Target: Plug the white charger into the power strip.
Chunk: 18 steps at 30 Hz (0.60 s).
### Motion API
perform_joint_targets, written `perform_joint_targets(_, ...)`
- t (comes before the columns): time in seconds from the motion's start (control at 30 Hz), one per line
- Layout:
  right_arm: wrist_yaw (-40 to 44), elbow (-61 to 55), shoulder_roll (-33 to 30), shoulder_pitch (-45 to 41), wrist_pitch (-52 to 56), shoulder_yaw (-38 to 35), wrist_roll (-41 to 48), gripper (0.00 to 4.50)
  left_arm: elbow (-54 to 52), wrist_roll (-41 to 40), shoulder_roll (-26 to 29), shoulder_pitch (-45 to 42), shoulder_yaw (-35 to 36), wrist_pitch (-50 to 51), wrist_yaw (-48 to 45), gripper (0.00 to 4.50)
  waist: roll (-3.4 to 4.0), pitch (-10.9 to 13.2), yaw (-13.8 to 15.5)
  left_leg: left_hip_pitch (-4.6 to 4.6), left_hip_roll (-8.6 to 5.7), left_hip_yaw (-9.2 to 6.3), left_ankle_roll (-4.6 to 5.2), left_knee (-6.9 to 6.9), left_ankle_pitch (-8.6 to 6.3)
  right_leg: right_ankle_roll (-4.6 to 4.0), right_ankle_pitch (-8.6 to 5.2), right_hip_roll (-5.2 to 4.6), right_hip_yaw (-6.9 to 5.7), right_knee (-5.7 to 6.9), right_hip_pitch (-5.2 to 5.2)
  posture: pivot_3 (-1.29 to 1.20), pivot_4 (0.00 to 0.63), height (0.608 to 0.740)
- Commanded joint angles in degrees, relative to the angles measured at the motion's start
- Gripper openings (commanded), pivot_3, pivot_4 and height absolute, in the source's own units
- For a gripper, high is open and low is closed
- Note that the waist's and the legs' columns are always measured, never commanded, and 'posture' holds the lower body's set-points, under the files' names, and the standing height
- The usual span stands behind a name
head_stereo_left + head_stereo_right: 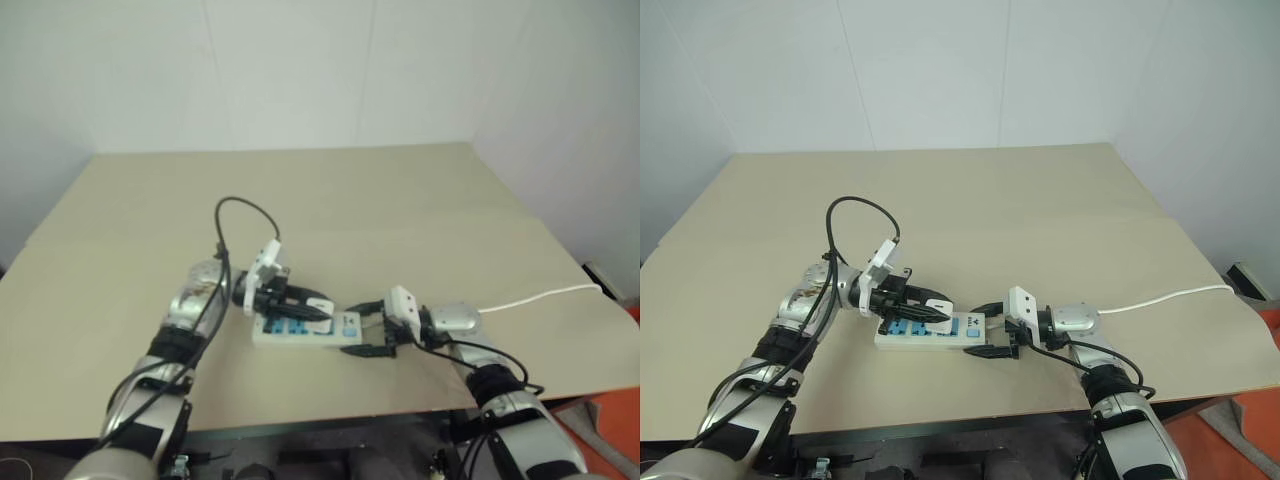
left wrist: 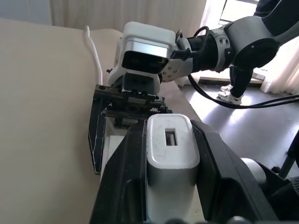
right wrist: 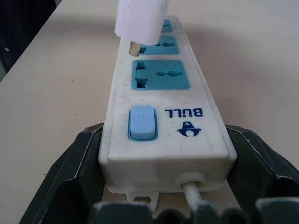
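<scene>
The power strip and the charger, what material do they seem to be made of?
The power strip looks like hard white plastic, smooth with faint scuffs, with blue plastic sockets and switch. The charger also seems white plastic, smooth with a slight sheen; one prong, seen in the right wrist view, looks like metal.

from my end the power strip [image 3: 161,121] reads as smooth white plastic with a slight sheen, lightly scuffed and smudged, its sockets and switch in matt blue plastic. the white charger [image 2: 169,144] is smooth, faintly glossy white plastic, and i see a dull metal prong beneath it. the fingers [image 2: 117,186] look like hard black plastic, semi-matt, with toothed edges. the desk [image 1: 350,200] is a matt, even beige surface, its material unclear to me.
</scene>
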Motion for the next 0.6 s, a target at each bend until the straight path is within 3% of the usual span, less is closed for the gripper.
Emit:
perform_joint_targets(0.03, -1.3, 1.9, 0.7, 1.1, -0.1, 2.5, -3.7, 3.39, -0.1, 0.1, -0.6, -0.9, 0.5, -1.8, 0.4, 1.02, 0.00, 0.0, 0.0, 0.00, 0.00, 0.00, 0.00, 0.00, 0.00, 0.00, 0.00, 0.00, 0.00, 0.00, 0.00, 0.00, 0.150, 0.740)
perform_joint_targets(0.6, -2.2, 2.2, 0.5, 1.3, -0.5, 2.5, -4.3, 3.39, 1.4, 1.2, -1.1, -1.2, -0.4, -1.3, 0.6, 1.02, 0.00, 0.0, 0.0, 0.10, 0.00, 0.00, 0.00, -0.03, 0.00, 0.17, -0.10, 0.01, 0.02, -0.01, 0.09, 0.00, 0.150, 0.740)
